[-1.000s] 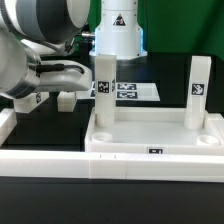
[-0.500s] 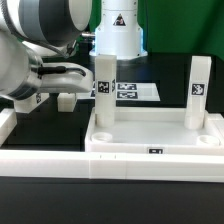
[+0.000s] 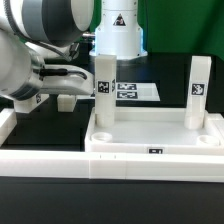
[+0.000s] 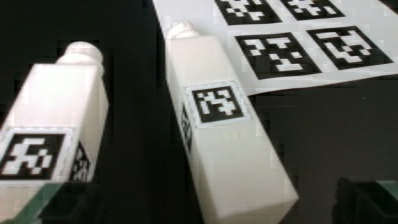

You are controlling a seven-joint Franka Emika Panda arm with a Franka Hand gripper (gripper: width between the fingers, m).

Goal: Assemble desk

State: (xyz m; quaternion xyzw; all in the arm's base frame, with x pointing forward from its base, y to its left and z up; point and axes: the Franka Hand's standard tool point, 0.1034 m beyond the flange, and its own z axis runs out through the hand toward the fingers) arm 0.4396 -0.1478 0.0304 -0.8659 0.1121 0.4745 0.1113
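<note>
A white plastic rectangular rimmed tabletop [image 3: 150, 132] is seen lying on the black surface [image 3: 45, 125] towards the exterior view's right, just behind a long low white barrier wall [image 3: 40, 160]. Round sockets are moulded into its corners, and a small black-and-white square tag is carried on its front face. Two white square-section plastic legs are stood upright in the far corner sockets: one standing leg [image 3: 105, 85] at the exterior view's left end of the tabletop, the other standing leg [image 3: 199, 88] at its right end, each marked with a square tag on the face turned to the camera. The two near sockets are seen empty. Behind the tabletop a thin flat white marker board [image 3: 135, 92] printed with several tags is laid on the surface. In the wrist view two more legs are shown lying flat and side by side but apart: a middle lying leg [image 4: 228, 140], just beside the edge of the marker board [image 4: 302, 35], and an outer lying leg [image 4: 50, 125] further from it. Both are plain white and smooth, narrowed to a small rounded tip at the far end, and each bears one square tag on its upper face. The grey and white robot arm [image 3: 40, 45] is held low at the exterior view's left. The jaws are spread wide and nothing is clamped; the dark fingertips [image 4: 50, 205] are seen on either side of the middle lying leg without closing on it.
</note>
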